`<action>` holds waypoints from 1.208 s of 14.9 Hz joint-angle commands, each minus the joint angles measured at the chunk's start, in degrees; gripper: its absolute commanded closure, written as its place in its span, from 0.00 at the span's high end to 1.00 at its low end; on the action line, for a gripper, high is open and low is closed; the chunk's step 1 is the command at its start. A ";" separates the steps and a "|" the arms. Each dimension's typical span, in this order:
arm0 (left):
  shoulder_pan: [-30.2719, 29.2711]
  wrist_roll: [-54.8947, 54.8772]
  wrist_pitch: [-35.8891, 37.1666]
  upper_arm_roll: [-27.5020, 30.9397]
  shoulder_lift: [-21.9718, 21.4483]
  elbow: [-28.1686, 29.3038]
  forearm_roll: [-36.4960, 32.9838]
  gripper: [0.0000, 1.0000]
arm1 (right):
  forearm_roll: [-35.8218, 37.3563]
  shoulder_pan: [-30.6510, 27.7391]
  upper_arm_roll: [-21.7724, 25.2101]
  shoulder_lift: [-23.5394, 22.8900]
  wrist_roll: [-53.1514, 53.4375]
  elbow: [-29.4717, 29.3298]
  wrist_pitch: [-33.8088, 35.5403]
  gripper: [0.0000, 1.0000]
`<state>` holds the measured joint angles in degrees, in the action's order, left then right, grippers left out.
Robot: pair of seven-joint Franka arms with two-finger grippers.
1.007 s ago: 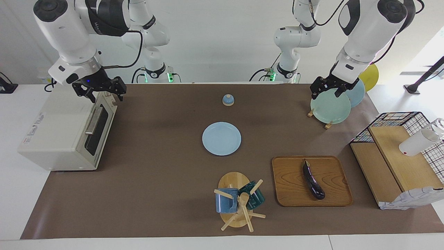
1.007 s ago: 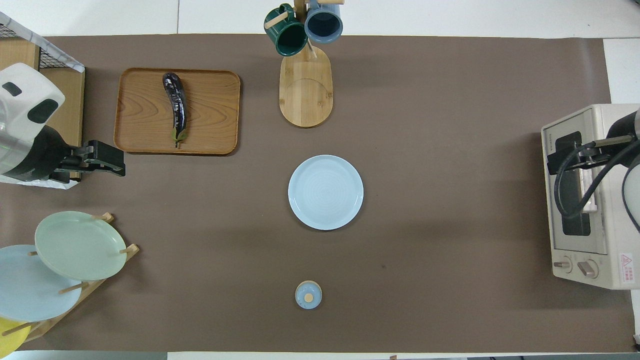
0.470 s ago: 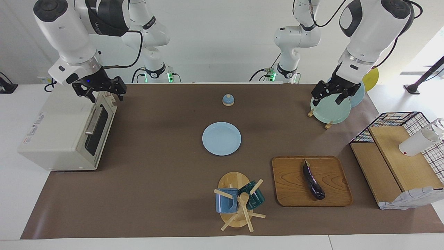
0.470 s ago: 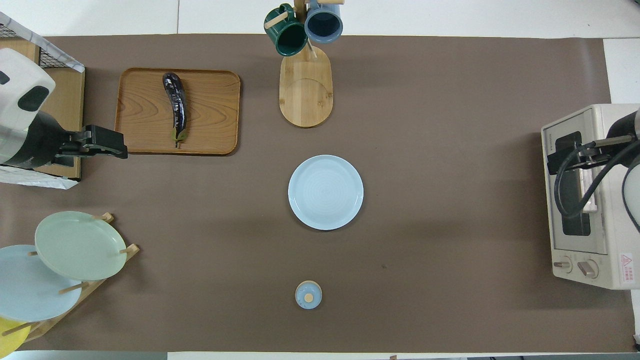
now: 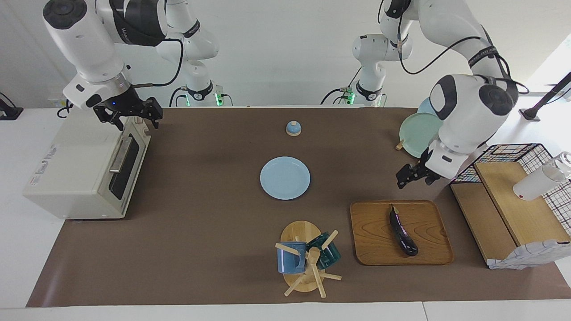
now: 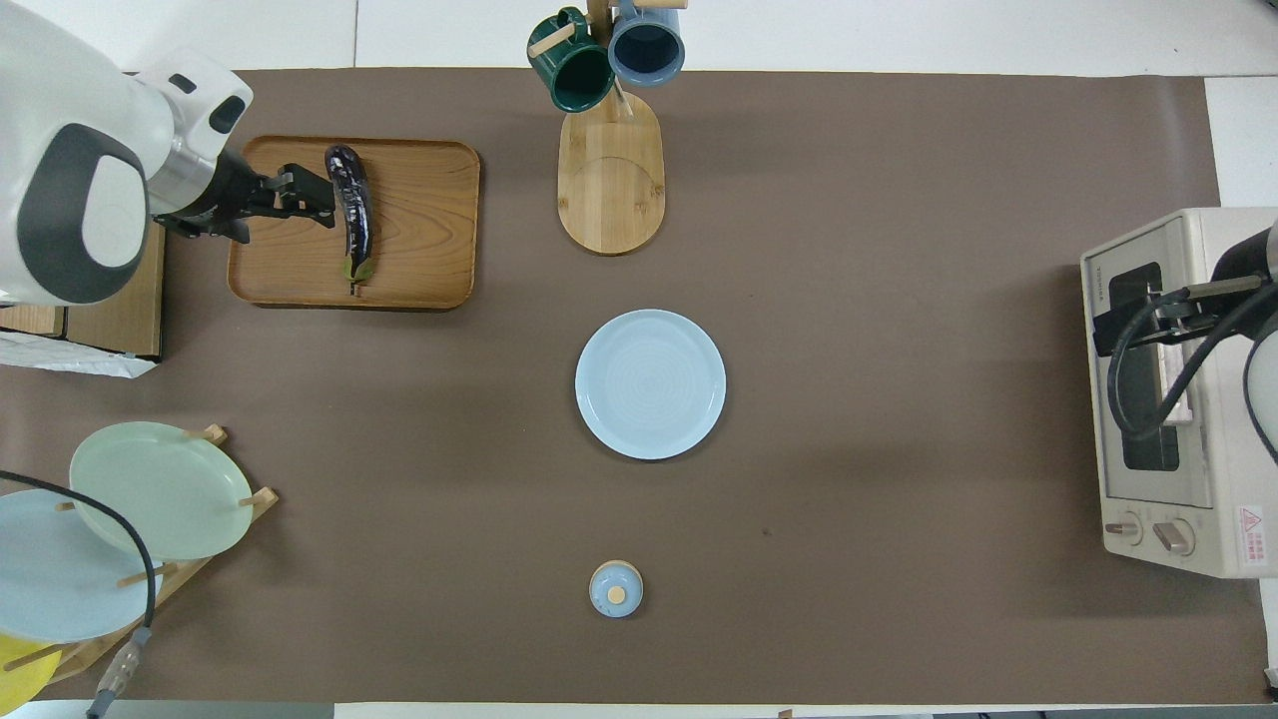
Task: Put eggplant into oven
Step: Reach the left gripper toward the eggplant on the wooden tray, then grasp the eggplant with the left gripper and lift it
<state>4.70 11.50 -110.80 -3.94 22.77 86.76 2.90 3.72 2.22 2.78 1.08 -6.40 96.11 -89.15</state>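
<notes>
Lying crosswise on the wooden tray (image 5: pixel 428 249), the eggplant (image 5: pixel 403 232) has its stem end toward the robots. The left gripper (image 5: pixel 414 174), fingers spread, hangs over the tray's nearer edge, apart from the eggplant. A good pick would likely straddle the middle, fingers across its narrow width, since the glossy skin may slip. The right gripper (image 5: pixel 129 115), also spread, hovers over the oven (image 5: pixel 76 169), whose door looks shut and would block entry. The plate (image 5: pixel 285 178) and mug rack (image 5: pixel 308 258) sit between.

On my desk (image 5: pixel 200 249): a blue plate (image 5: pixel 285 178) mid-mat, a mug rack (image 5: pixel 305 261) beside a wooden tray (image 5: pixel 374 240).
</notes>
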 commanded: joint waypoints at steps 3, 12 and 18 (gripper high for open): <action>0.84 -0.42 -11.52 -0.10 11.58 -3.88 -3.77 1.00 | -1.70 0.07 -0.14 1.30 0.16 1.10 0.03 1.00; 1.01 -1.56 -21.74 -0.37 11.24 3.59 -7.30 0.91 | -3.98 -0.02 -0.32 1.12 0.34 1.27 -1.90 1.00; 1.10 -1.48 -17.36 -0.54 11.33 1.15 -6.68 0.00 | -3.98 0.16 -0.40 1.12 0.51 1.27 -1.90 1.00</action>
<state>5.57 10.22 -130.80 -4.55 34.95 88.73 -3.30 1.07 2.67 2.74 1.13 -6.40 96.11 -90.05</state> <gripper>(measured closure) 0.551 0.000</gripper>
